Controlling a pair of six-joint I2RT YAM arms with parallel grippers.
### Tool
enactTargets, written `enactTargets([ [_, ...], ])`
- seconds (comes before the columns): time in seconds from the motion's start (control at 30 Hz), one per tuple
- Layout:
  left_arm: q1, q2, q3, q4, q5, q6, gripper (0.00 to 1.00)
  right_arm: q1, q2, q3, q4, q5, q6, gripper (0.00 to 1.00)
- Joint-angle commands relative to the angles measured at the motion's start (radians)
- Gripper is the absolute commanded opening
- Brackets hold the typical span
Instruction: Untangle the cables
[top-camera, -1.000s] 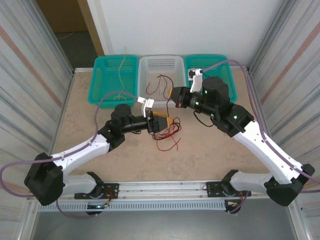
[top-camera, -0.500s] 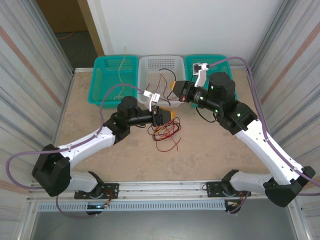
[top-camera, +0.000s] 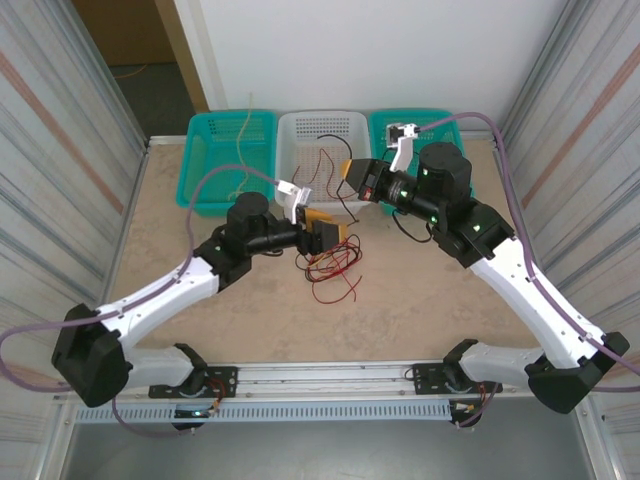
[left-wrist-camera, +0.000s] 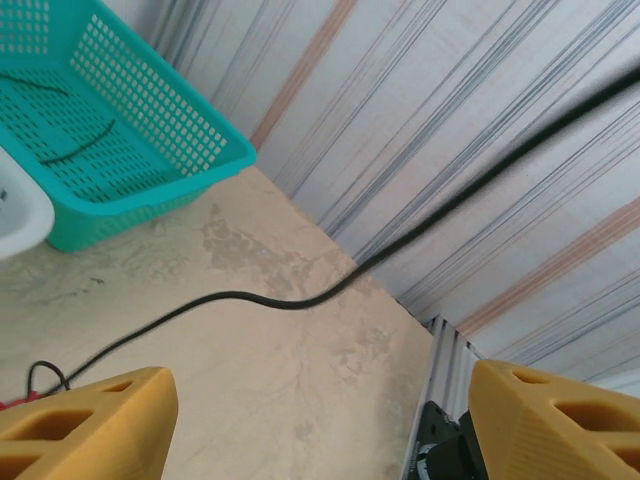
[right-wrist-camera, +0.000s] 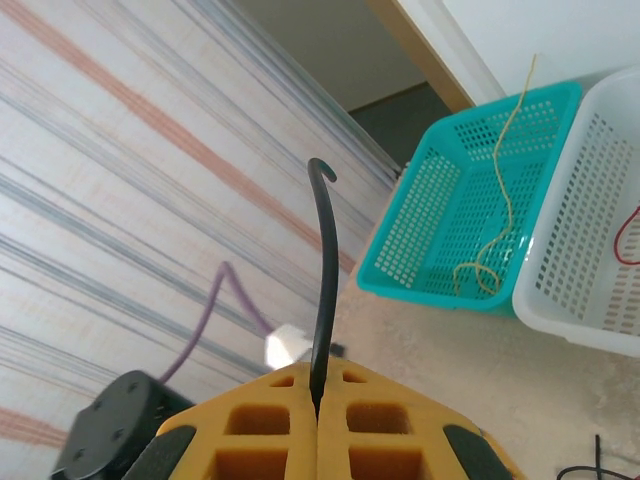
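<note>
**Two robot arms working at a knot of thin cables on a table**

We are looking at thin, curly cables. They look light, limp and probably slippery, so we are expecting them to sag and spring rather than hold a shape. We judge the best hold to be a pinch on a free length just outside the knot, with a gentle pull so nothing snags.

The right gripper is clenching the black cable between its yellow pads, with a short hooked end poking out past them. It is hovering near the far edge of the table, just in front of the white basket. The red cables are lying in a loose knot near the middle of the table.

The left gripper is standing spread, grasping nothing, well above the knot. The black cable is crossing the gap beyond its fingers, touching neither as far as we can tell.
</note>
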Motion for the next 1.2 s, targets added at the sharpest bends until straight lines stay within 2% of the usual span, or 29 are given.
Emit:
enactTargets([
  [0.0, -0.006, -0.044, -0.005, -0.073, -0.048, 0.073, 0.77, -0.049, 0.006, 0.036, -0.010, -0.023, -0.007, 0.02],
  [0.13, -0.006, -0.057, -0.031, -0.130, -0.105, 0.051, 0.71, -0.123, 0.016, 0.071, -0.044, -0.030, -0.038, 0.02],
  [0.43, -0.003, -0.125, -0.108, -0.347, -0.296, 0.004, 0.63, -0.417, 0.103, 0.223, -0.090, -0.140, -0.057, 0.05],
  [0.63, 0.017, -0.150, -0.119, -0.427, -0.330, -0.038, 0.62, -0.588, 0.241, 0.300, -0.103, -0.152, -0.052, 0.06],
  [0.87, 0.077, -0.113, -0.111, -0.472, -0.300, -0.106, 0.61, -0.700, 0.527, 0.447, -0.190, -0.261, -0.044, 0.08],
  [0.97, 0.091, -0.094, -0.095, -0.504, -0.300, -0.105, 0.61, -0.706, 0.637, 0.519, -0.265, -0.256, -0.076, 0.16],
  [1.07, 0.096, -0.078, -0.082, -0.535, -0.301, -0.101, 0.62, -0.704, 0.660, 0.496, -0.280, -0.236, -0.089, 0.37],
  [1.17, 0.099, -0.064, -0.083, -0.552, -0.311, -0.104, 0.63, -0.687, 0.610, 0.398, -0.255, -0.204, -0.092, 0.42],
])
